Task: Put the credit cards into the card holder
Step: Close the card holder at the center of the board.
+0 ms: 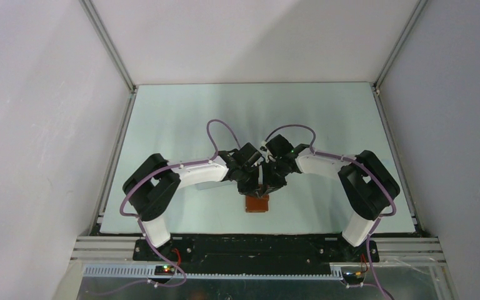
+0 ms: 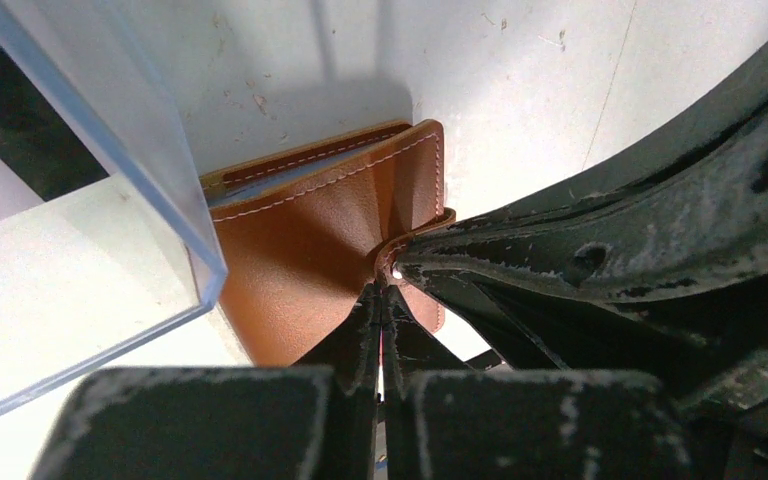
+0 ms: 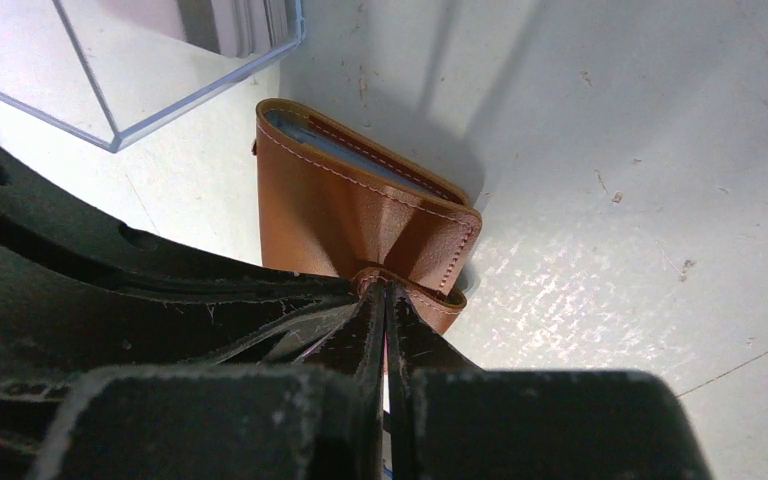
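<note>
The card holder [image 1: 257,204] lies folded on the table [image 1: 181,112] near its front edge, midway between the two arms, with both sets of fingers meeting over it. A sliver of pale blue-grey pocket shows between its tan covers.

Furthest left is a clear box [image 2: 150,150], just beside the holder. Pale upright sheets at its back wall in the right wrist view may be the credit cards, but I cannot tell. Next comes the left gripper [image 2: 380,295], its fingers pressed together on the holder's near cover, where the leather puckers toward the pinch. Right of that, the right gripper [image 3: 387,290] is also closed, clamped on the snap tab [image 3: 435,295], which curls around its tips. Neither gripper carries a card.

This looks like the opening step, with no card loaded yet. To do it well, one arm should act as the anchor, holding its cover low and steady. The other should peel the tab away along the fold, slowly, so the snap lets go without hauling the whole holder off the table. The two grips sit almost touching, so they should part along a straight line and not twist into each other. The holder must also stay off the box wall. Once it is spread, it should lie flat with the pockets up before anything is released.
</note>
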